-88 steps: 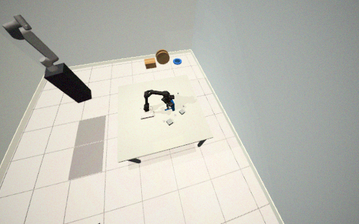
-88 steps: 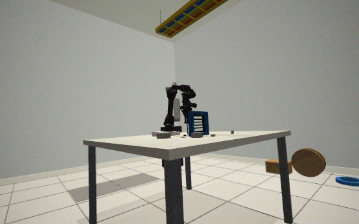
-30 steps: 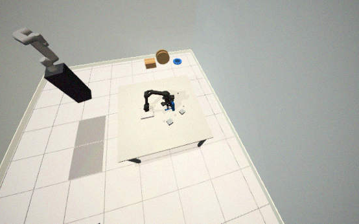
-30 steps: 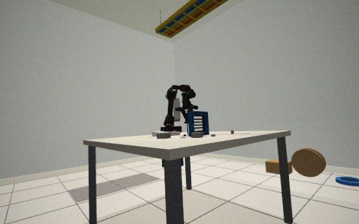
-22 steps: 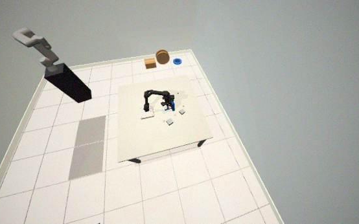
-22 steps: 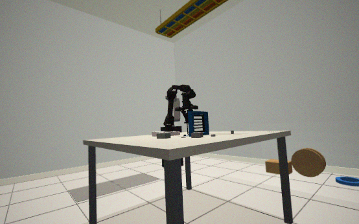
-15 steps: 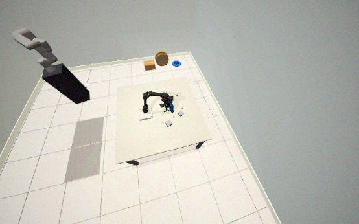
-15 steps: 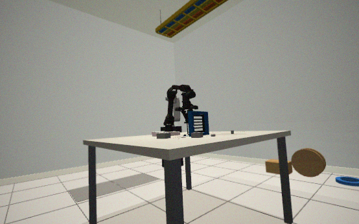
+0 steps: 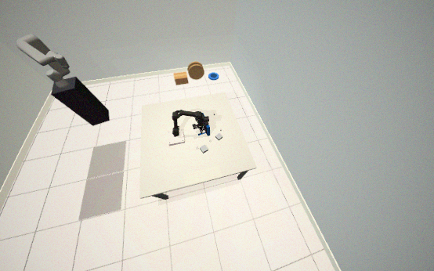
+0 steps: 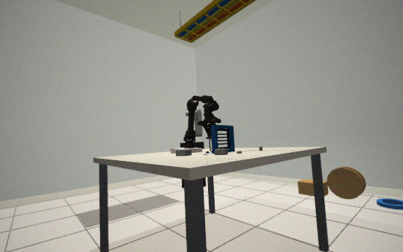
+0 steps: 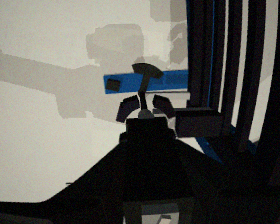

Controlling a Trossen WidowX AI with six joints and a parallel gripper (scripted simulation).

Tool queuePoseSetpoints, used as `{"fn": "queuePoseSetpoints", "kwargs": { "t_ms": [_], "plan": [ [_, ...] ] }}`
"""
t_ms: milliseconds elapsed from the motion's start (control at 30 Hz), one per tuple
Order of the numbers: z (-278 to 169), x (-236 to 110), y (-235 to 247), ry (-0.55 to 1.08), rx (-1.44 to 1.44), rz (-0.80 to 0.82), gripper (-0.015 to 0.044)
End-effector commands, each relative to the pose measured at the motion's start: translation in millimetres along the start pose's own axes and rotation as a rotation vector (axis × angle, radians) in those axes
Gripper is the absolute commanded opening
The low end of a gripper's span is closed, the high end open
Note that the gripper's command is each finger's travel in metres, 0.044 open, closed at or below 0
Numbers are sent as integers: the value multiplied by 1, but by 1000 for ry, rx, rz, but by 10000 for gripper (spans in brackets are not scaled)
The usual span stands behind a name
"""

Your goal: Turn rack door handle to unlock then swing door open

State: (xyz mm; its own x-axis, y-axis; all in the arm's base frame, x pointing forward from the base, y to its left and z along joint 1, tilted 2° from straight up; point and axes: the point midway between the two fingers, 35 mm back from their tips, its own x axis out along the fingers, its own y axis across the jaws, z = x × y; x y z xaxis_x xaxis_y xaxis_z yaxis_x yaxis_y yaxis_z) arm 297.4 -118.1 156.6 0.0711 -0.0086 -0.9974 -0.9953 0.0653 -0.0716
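The rack (image 9: 208,130) (image 10: 214,140) stands upright on the table, blue, with pale slots in the exterior view. In the wrist view its dark bars (image 11: 233,55) run along the right. My gripper (image 9: 201,129) (image 10: 209,137) (image 11: 149,147) points down close beside the rack and is shut on the door's upright handle. The handle (image 11: 145,114) is mostly hidden by the fingers; only a small grey end shows, with a dark stem and fan-shaped piece beyond it. A blue bar (image 11: 128,82) juts out low from the rack's side. The door's exact angle cannot be told.
Two grey blocks (image 9: 204,149) (image 9: 218,136) (image 10: 183,152) (image 10: 221,151) lie on the table (image 9: 160,172) (image 10: 153,162) near the rack. Small dark bits lie around, one (image 10: 260,148) farther right. The arm's pale base plate (image 9: 176,142) is on the table.
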Motion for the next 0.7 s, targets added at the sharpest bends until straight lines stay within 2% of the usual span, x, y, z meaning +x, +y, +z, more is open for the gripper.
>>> {"fn": "queuePoseSetpoints", "kwargs": {
  "t_ms": [0, 667],
  "plan": [
    [3, 0, 6, -4, 82, 4, 16],
    [22, 0, 42, -4, 473, 8, 16]
  ]
}}
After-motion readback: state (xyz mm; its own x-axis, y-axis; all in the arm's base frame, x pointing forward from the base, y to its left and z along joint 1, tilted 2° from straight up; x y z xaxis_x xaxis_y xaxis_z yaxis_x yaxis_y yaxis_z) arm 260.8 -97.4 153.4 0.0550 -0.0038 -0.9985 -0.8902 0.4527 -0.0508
